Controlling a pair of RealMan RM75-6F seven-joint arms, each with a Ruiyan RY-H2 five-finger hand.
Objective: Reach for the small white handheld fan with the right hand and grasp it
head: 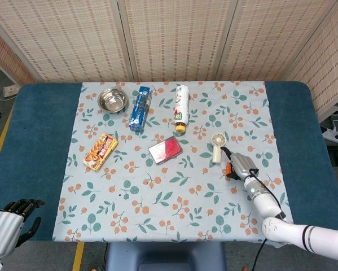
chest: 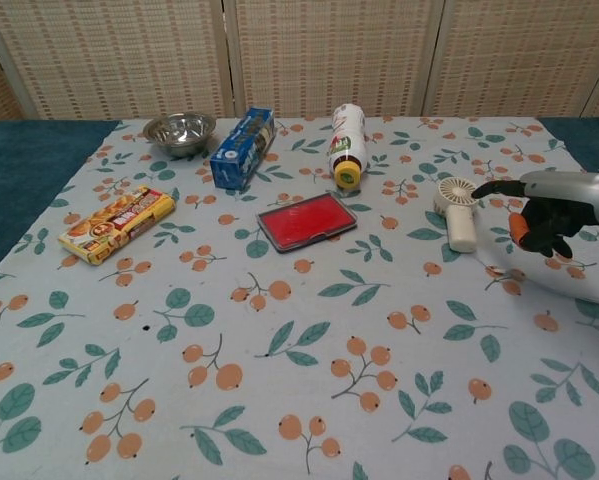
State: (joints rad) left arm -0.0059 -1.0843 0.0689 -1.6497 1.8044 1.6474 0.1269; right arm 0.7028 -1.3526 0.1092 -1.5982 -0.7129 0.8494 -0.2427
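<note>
The right hand (chest: 549, 212) hangs just above the patterned tablecloth (chest: 279, 350), its dark fingers (chest: 499, 187) curled loosely and holding nothing, with one fingertip stretched out toward the small white handheld fan (chest: 458, 210). The fan lies flat just off that fingertip, apart from it, its round head on the far side and its handle pointing back to the near edge. Well beyond the fan from those fingers sit a red case (chest: 304, 221), a toppled white bottle with a yellow cap (chest: 347, 145), a blue box (chest: 242, 148), a steel bowl (chest: 180, 130) and a snack packet (chest: 117, 223). The left hand (head: 8, 226) hangs off the table's near corner, fingers bent, gripping nothing.
</note>
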